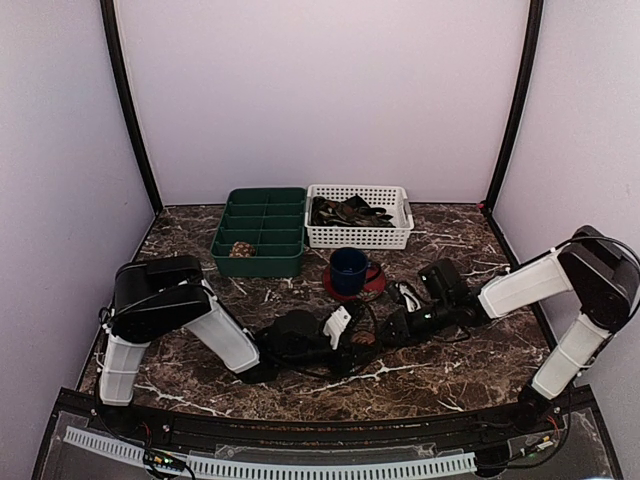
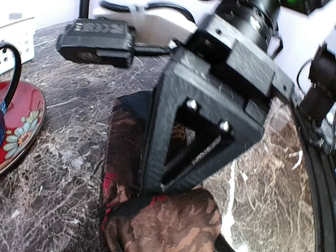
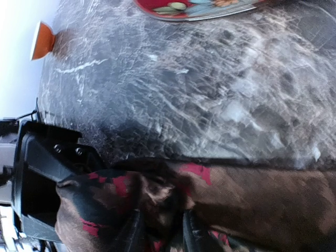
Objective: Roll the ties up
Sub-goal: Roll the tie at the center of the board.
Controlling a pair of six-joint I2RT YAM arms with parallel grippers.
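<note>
A dark brown tie (image 3: 262, 194) with red flecks lies flat on the marble surface (image 1: 470, 350) near its front middle, between the two arms and in front of the blue mug (image 1: 348, 268) on its red saucer (image 1: 372, 283). The right claw (image 3: 160, 233) is set down on the tie. Its fingers stand narrowly apart with fabric between them, but I cannot tell whether they pinch it. The left claw (image 3: 73, 202) meets the tie from the other side. The bunched end of the cloth sits between its black fingers, and I cannot tell whether they squeeze it. In the left wrist view a black triangular finger of the right claw presses on the tie just beyond that bunched end, and the strip runs on flat behind it. At the back, a small brown speckled coil (image 1: 241, 249) sits in the front left compartment of the green tray (image 1: 262, 262). Beside the tray on the right, touching it, is a white basket (image 1: 360, 238) holding a heap of dark ties (image 1: 345, 211).
</note>
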